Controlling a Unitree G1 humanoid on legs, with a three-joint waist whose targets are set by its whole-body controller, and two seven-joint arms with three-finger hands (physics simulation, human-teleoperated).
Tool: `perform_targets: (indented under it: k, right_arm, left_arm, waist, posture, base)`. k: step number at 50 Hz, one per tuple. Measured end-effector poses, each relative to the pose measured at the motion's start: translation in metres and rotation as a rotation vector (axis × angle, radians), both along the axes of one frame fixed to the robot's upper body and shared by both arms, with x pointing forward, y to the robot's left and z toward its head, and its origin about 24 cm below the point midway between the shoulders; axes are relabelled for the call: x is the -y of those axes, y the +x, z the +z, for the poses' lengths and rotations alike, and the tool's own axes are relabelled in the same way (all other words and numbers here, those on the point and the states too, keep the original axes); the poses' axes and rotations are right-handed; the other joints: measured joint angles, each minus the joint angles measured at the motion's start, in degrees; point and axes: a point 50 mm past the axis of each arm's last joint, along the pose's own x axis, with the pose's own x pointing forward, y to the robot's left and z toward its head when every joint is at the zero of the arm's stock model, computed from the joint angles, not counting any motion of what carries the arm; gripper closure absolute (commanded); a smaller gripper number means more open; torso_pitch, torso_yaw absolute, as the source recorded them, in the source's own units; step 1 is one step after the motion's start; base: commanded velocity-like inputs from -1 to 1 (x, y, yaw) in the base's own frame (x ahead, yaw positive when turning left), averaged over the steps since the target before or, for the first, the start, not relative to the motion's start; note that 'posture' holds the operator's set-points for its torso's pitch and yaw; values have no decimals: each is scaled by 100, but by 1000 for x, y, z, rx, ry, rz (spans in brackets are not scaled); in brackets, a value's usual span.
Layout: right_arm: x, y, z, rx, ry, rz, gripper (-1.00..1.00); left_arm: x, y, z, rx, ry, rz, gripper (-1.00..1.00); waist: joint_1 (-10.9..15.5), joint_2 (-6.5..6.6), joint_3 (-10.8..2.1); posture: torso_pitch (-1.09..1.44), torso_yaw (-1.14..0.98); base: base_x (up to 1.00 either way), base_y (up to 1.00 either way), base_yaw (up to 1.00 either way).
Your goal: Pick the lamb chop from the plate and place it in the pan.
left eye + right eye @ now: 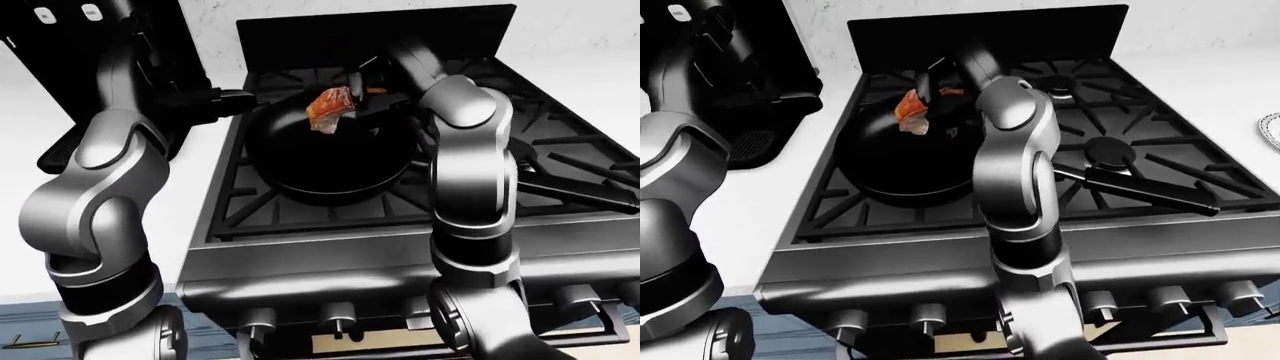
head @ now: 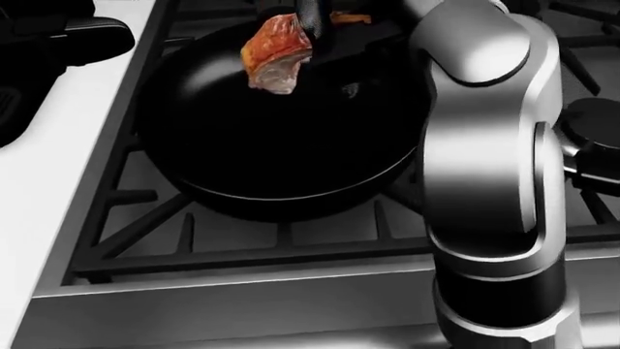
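The lamb chop [image 2: 276, 54], orange-brown with a pale cut face, hangs in the air over the top part of the black pan [image 2: 281, 145]. The pan sits on the stove's left burner. My right hand [image 2: 312, 22] is shut on the chop's upper edge with its dark fingers, and my right arm [image 2: 485, 145] rises across the pan's right side. My left hand [image 1: 205, 101] is a dark shape just left of the pan's rim, and its fingers cannot be made out. A sliver of the white plate [image 1: 1271, 129] shows at the right edge of the right-eye view.
The stove's black grates [image 1: 1140, 142] spread to the right of the pan. A long black handle [image 1: 1145, 191] lies across them. A black coffee machine [image 1: 765, 90] stands on the white counter [image 2: 49, 189] left of the stove. Stove knobs [image 1: 338, 319] line the bottom edge.
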Motion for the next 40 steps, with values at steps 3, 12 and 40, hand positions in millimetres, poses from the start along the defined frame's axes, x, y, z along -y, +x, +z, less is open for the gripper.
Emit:
perform_targets:
  k: [3,12,40]
  right_arm:
    - [0,3,-2,-6,23,4,100]
    - [0,12,-10,-18,64,8,100]
    - [-11,22,-37,-86,107,61,100]
  left_arm:
    - [0,1,-1,-4,0,-1,-100]
    - [0,-1,1,2,0,1,-100]
    - [-1,0,0,-2,-1,2,-100]
  waist:
    - [1,-4,-3]
    - [1,-17,-6]
    - [-4,-24,-15]
  posture:
    - [0,0]
    - [0,0]
    - [0,0]
  base:
    - [0,0,0]
    - [0,0,0]
    - [0,0,0]
